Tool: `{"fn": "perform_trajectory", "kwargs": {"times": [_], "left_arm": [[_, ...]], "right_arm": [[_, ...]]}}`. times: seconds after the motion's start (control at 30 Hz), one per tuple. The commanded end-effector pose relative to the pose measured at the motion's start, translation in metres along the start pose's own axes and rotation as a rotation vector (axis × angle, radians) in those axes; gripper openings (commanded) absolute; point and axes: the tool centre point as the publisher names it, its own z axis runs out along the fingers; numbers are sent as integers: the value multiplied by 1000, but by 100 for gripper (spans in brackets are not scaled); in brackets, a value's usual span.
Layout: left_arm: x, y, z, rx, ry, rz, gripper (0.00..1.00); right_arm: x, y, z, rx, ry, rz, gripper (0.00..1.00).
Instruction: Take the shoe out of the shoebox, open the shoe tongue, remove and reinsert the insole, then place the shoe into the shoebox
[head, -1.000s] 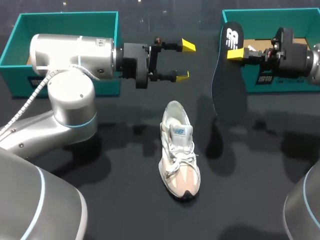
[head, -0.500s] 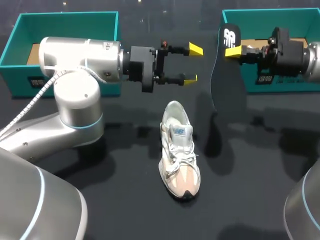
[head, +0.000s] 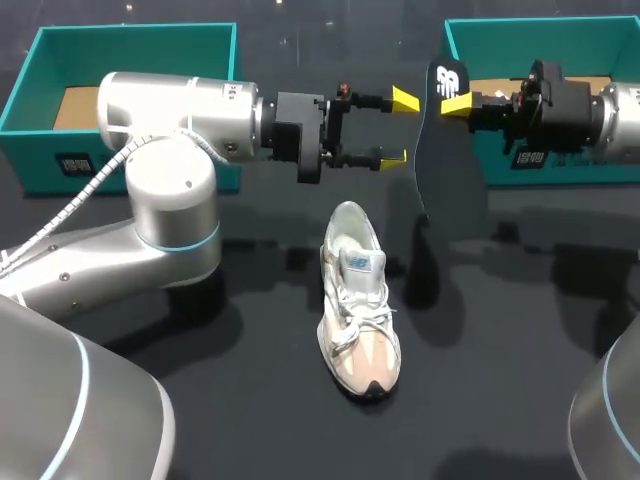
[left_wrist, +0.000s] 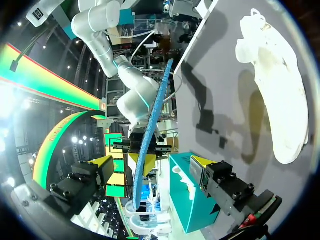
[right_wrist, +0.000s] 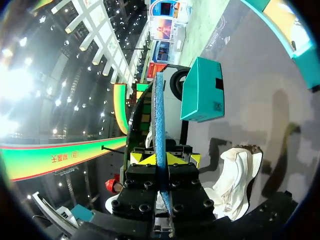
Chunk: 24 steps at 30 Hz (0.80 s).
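As my left arm (head: 170, 110) slides toward three o'clock, left gripper (head: 398, 128) gaping wide and empty, the right gripper (head: 452, 103) brings its load toward nine; the shoe (head: 358, 300) sits mid-table, and the insole (head: 432, 150) hangs clamped in the right fingers at the shoe's one o'clock. A handover looks next.

This was a robot manipulation test station, a lab-style bench rather than a home or a shop. A plain black counter (head: 520, 380) carried a staged set: a teal left shoebox (head: 130, 40), a matching right shoebox (head: 540, 25), and one pale shoe (head: 358, 300) between them. Two heavy silver industrial arms came in over it, the left arm (head: 170, 180) trailing a braided cable (head: 60, 215), the right arm (head: 620, 110) opposite. Each arm ended in a yellow-tipped hand. The left hand (head: 398, 128) was spread wide, and the right hand (head: 452, 100) pinched a dark insole (head: 435, 150).
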Motion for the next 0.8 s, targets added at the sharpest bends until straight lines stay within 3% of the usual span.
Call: {"fn": "perform_trajectory", "kwargs": {"times": [0.03, 0.23, 0.3, 0.33, 0.37, 0.43, 0.8], "left_arm": [[5, 0, 10, -26, -8, -5, 100], [7, 4, 12, -36, -13, -11, 100], [7, 5, 12, -37, -14, -13, 91], [8, 5, 12, -37, -15, -15, 75], [8, 5, 12, -37, -15, -16, 69], [9, 5, 12, -37, -16, -18, 48], [12, 8, 12, -39, -14, -21, 41]], "right_arm": [[-9, 12, 18, 23, -14, 73, 0], [-13, 14, 25, 17, -31, 135, 0], [-14, 14, 26, 9, -44, 144, 0], [-15, 14, 26, 8, -47, 145, 0], [-15, 15, 26, 6, -49, 145, 0], [-16, 16, 27, 1, -50, 147, 0], [-21, 20, 33, 5, -64, 185, 0]]}}
